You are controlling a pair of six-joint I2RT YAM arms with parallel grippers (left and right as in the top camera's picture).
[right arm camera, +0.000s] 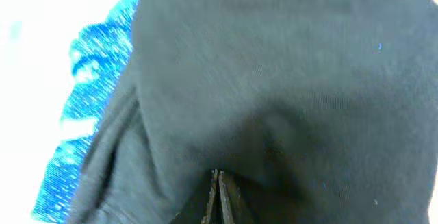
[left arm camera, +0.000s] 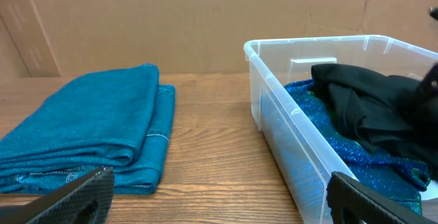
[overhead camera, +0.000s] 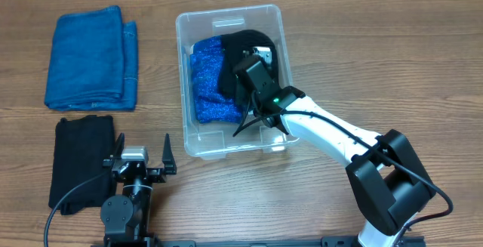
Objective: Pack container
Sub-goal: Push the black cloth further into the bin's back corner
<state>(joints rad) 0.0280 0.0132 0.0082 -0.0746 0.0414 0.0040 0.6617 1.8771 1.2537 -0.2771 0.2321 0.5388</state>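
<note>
while the wooden table [overhead camera: 377, 50] lies under everything, the container [overhead camera: 226, 140] stands on it, clear and open-topped. well to the left of the container lies a folded blue towel [overhead camera: 90, 57], and off its front left corner a folded black cloth [overhead camera: 81, 160]. inside the container a glittery blue cloth [overhead camera: 207, 81] fills the left side, with a rumpled black garment [overhead camera: 245, 50] partly over it. within the container the right gripper [right arm camera: 219, 196] pinches that garment, fingers pressed together. just off the container's front left corner, the left gripper [overhead camera: 143, 140] stands spread wide, holding nothing.

A warm brown wood-grain table [overhead camera: 377, 66] lies under even light; behind it stands a plain brown cardboard wall [left arm camera: 171, 18].
</note>
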